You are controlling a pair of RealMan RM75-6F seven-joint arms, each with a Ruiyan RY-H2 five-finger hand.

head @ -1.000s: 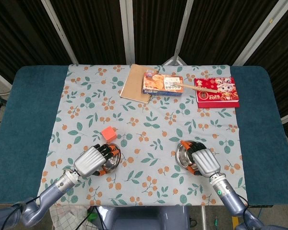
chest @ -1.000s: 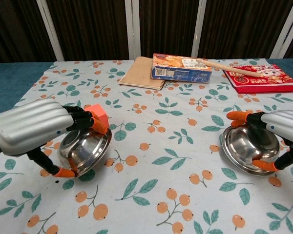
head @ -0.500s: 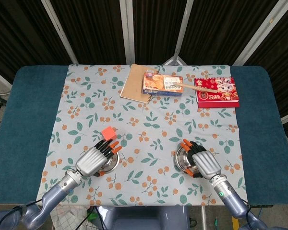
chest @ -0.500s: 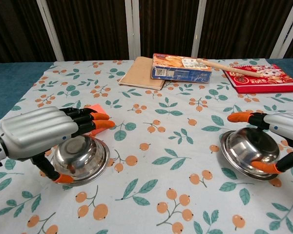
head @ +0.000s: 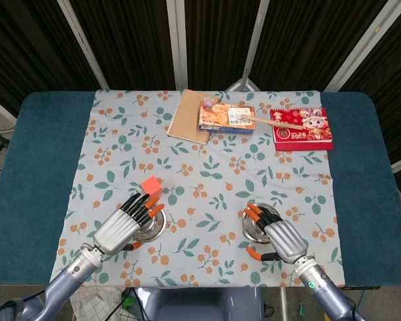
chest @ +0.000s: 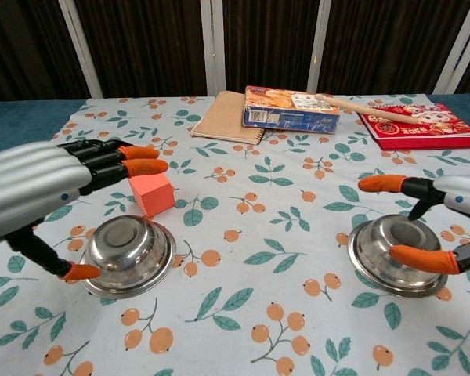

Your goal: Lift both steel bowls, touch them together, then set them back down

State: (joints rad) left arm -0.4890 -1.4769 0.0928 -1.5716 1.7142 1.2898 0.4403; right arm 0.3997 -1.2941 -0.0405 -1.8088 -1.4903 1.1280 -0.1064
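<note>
Left bowl (chest: 130, 254) and right bowl (chest: 399, 254) sit well apart — a cube (chest: 154, 193) (behind the left one) just beside.

From overhead my left hand (head: 122, 227) covers the left bowl (head: 150, 227) from 8 o'clock; my right hand (chest: 446, 223) is probably cut at the chest view's edge.

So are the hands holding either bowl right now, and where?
Nothing is held. The left hand and right hand hover open over the left bowl and right bowl, both resting on the tablecloth.

A floral cloth (head: 207, 167) covers the teal table (head: 37, 167) before seemingly dark curtains (head: 134, 40).
</note>
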